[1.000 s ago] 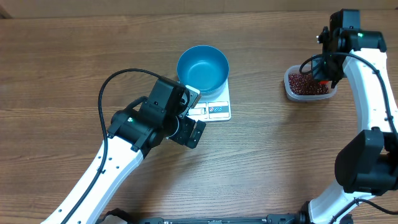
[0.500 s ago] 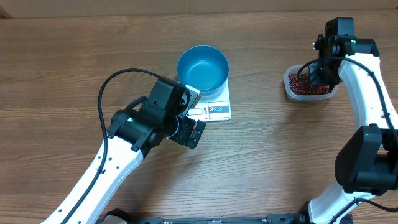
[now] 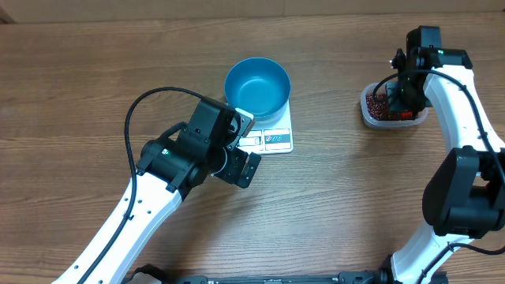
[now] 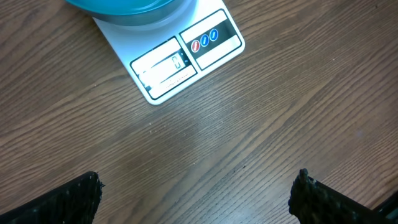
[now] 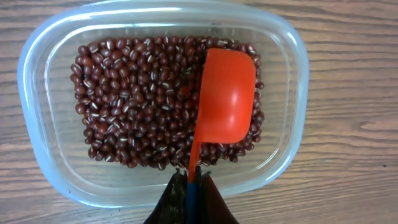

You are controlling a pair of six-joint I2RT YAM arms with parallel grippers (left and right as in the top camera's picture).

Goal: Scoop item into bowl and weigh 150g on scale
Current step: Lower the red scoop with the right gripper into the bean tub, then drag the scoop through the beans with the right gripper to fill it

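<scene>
The scale [image 3: 268,136] lies flat on the wooden table [image 3: 331,205], and the blue bowl [image 3: 257,87] stands on it, covering the part away from the display and leaving the display window and button panel showing. The left gripper [image 4: 196,202] hangs over bare wood just off the scale's display edge, its fingers spread wide with nothing between them (only the two dark tips show at the bottom corners of the wrist view). Well to the right of the scale sits a clear plastic tub [image 5: 37,143], apart from both scale and bowl, and the red-brown beans [image 5: 137,99] are heaped inside it. The right gripper [image 5: 191,186] is above that tub, its fingers pressed together on the thin handle of an orange scoop [image 5: 227,99]. The scoop's cup lies on the beans in the tub's right half, its handle running back to the fingers.
</scene>
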